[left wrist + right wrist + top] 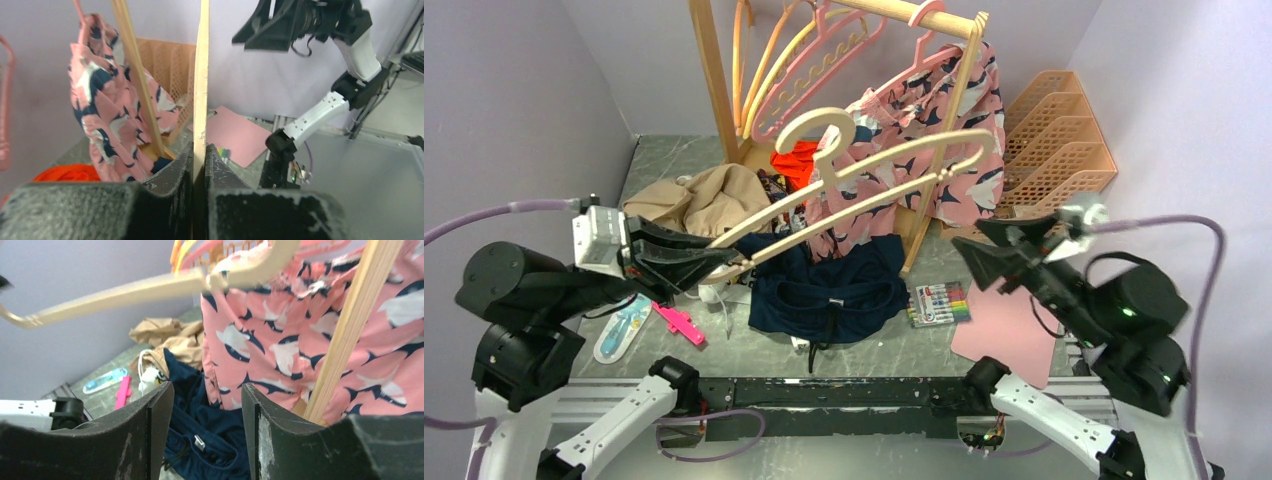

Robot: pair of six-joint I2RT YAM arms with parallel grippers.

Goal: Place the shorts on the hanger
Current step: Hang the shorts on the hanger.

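The navy shorts (829,290) lie bunched on the table at the centre, waistband and drawstring toward the near edge; they also show in the right wrist view (210,430). The cream hanger (864,170) hangs in the air above them, slanting up to the right. My left gripper (729,262) is shut on the hanger's left end, and the bar (201,90) runs straight out between its fingers (175,167). My right gripper (969,255) hovers to the right of the shorts, open, nothing between its fingers (160,405).
A wooden rack (709,70) at the back carries pink hangers (824,50) and pink printed shorts (934,130). A tan garment (699,195), a pink clip (679,322), a marker set (939,302), a pink sheet (1004,330) and a peach file tray (1059,135) surround the shorts.
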